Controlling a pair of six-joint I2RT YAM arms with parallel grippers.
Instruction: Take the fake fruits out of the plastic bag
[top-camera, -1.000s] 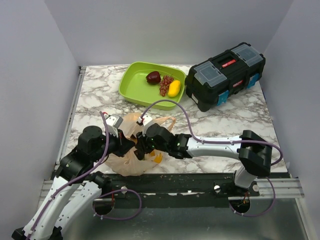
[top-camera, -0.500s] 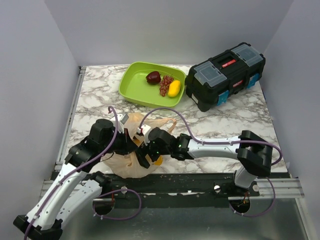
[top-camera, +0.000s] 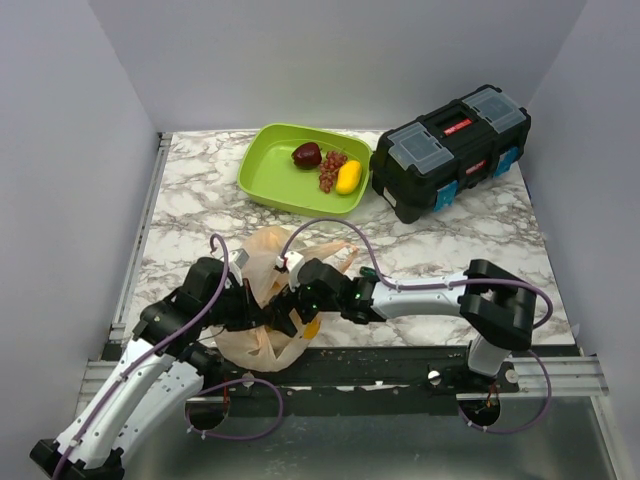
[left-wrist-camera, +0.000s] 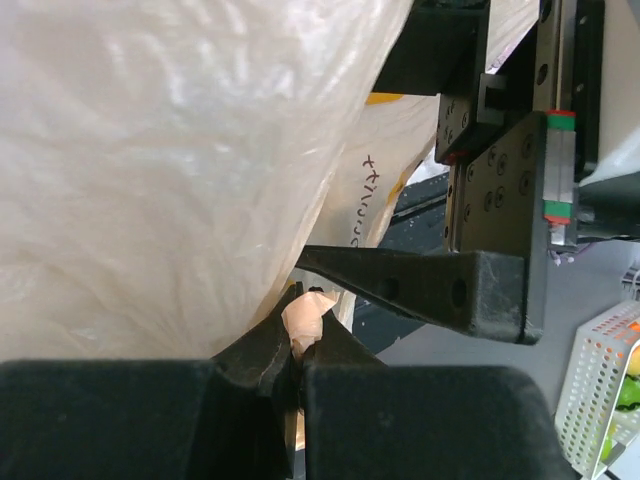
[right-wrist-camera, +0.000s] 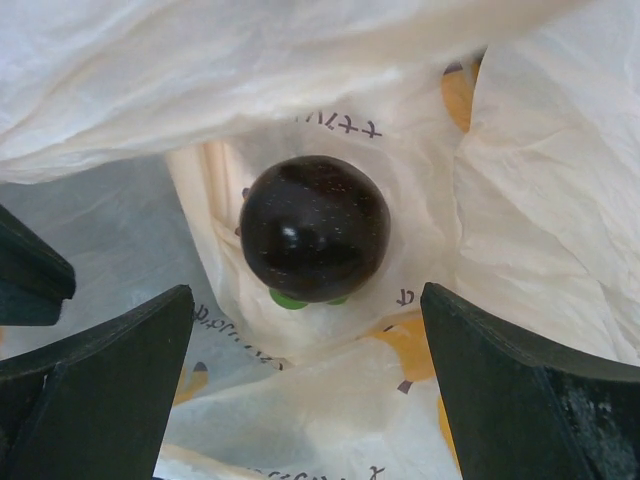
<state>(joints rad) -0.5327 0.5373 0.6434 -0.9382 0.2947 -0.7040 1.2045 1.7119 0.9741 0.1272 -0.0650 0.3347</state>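
Jaws of left gripper (left-wrist-camera: 300, 345): clenched on a pinched fold of the thin, translucent pale-orange plastic bag (left-wrist-camera: 150, 150).
Jaws of right gripper (right-wrist-camera: 305, 300): released and spread wide inside the bag's mouth, 1 finger on each side of a glossy dark purple round fake fruit (right-wrist-camera: 314, 228); neither finger is touching it.
Dark purple fruit: lying on the printed inner film of the bag, between the 2 right fingers.
Bag: lying crumpled at the near edge of the marble-patterned counter (top-camera: 200, 200), left of the middle; both grippers are met at it.
Lime-green plastic tray (top-camera: 262, 175): set at the far edge of the counter.
Tray contents: 3 fruits are held: a dark red one (top-camera: 307, 154), a reddish grape bunch (top-camera: 329, 170) and a yellow one (top-camera: 348, 176).
Black plastic toolbox (top-camera: 450, 150): placed at the far right corner, just beside the tray.
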